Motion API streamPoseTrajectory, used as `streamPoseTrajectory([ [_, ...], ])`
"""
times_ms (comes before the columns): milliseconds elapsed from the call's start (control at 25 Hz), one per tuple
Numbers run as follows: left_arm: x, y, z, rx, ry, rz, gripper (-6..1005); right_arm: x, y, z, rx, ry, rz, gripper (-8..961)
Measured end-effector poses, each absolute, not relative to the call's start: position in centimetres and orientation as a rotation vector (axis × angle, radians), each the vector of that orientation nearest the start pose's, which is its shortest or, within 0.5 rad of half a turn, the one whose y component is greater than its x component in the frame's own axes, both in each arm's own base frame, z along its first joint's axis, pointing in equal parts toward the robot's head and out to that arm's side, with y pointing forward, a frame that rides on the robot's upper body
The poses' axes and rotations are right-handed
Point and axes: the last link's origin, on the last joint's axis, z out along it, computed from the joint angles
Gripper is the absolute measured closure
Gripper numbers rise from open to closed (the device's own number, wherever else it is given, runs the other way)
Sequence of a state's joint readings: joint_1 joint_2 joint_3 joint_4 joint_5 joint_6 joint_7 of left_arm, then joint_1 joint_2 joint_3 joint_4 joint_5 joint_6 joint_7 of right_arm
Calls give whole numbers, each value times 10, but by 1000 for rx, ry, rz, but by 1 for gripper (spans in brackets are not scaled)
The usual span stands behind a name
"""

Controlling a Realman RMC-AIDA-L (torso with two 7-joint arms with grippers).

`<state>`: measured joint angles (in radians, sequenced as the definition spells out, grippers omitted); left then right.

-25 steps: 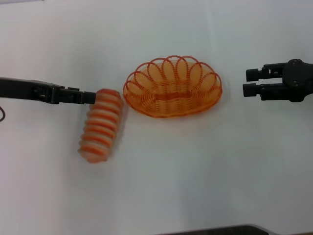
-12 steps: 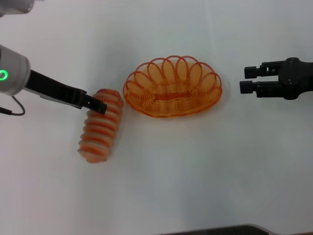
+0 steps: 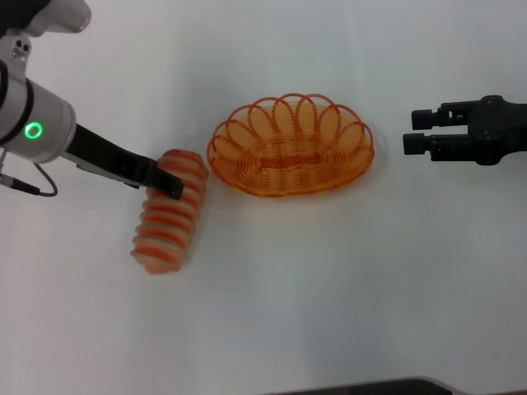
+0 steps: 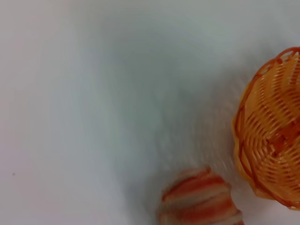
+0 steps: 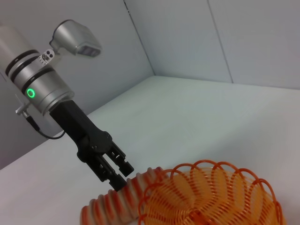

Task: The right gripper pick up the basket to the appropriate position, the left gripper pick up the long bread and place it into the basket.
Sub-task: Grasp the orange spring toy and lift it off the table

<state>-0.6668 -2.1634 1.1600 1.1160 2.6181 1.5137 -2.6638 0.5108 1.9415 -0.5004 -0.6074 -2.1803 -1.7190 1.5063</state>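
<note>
The long bread (image 3: 167,216), cream with orange stripes, lies on the white table left of the basket (image 3: 288,146), an oval orange wire basket standing empty. My left gripper (image 3: 170,184) reaches in from the left, its tips over the bread's far end, jaws wide open as the right wrist view shows (image 5: 117,173). My right gripper (image 3: 410,132) is open and empty, hovering apart from the basket's right rim. The left wrist view shows the bread's end (image 4: 199,199) and part of the basket (image 4: 272,136). The right wrist view shows the basket (image 5: 211,197) and the bread (image 5: 115,204).
The white table (image 3: 329,288) stretches around both things. A dark edge (image 3: 370,387) shows at the front of the head view. A grey wall corner (image 5: 140,42) stands behind the left arm in the right wrist view.
My left arm has swung, its silver wrist with a green light coming into view, and its tip has moved right and down over the bread. The right gripper has barely shifted. Bread and basket stay put.
</note>
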Motion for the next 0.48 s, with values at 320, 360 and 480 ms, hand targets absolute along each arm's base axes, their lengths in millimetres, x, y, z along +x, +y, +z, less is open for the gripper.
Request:
streamPoseTrajectory([
  [320, -200, 358, -37, -2488, -1371, 368, 279, 305, 313, 55, -2714, 887, 627, 355],
  [360, -200, 358, -39, -2486, -1372, 372, 278, 305, 313, 55, -2715, 887, 627, 355],
  [480, -201, 358, -43, -2489, -1380, 387, 277, 304, 313, 54, -2716, 885, 628, 355],
])
